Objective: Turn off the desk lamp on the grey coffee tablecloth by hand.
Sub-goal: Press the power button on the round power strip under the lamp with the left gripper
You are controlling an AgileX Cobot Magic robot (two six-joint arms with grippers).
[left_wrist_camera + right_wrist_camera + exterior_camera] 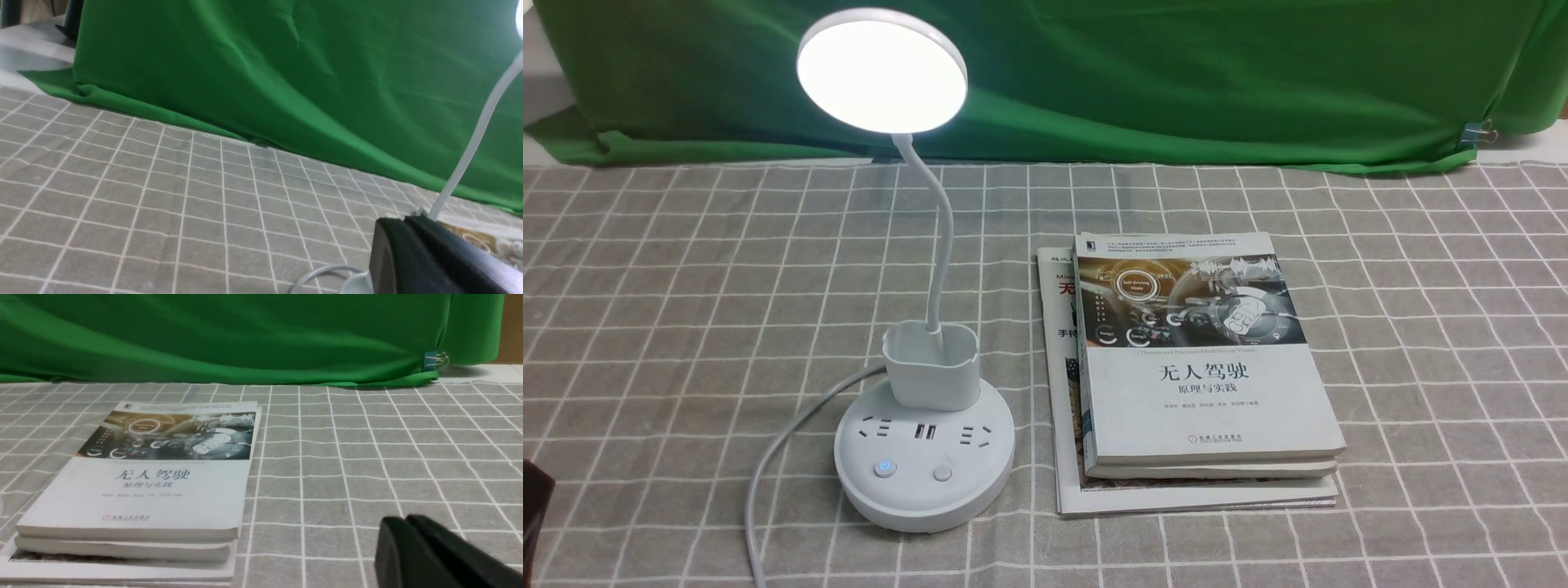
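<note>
— On the grey coffee tablecloth [686,310], where does the desk lamp [923,457] stand, and is it lit?

— It stands upright with its round base flat on the cloth, and its disc head [882,69] glows white. I judge the switch-off has not yet begun.

— What lies around the lamp?

— A white cord [768,457] trails from its base. A stack of books [1201,384] lies just beside the lamp, and a green cloth [1176,73] hangs behind it.

— And the claws?

— The left claw [405,221] is closed on nothing, well to the left of the lamp's base. The right claw [408,518] is also closed and empty, beyond the books from the lamp.

— What does the next move call for?

— I think the left claw's tip should come down squarely on the blue-ringed button [885,468] at the base's front. The plain button [943,472] sits right beside it. Which of the two switches the light is only my guess.
</note>
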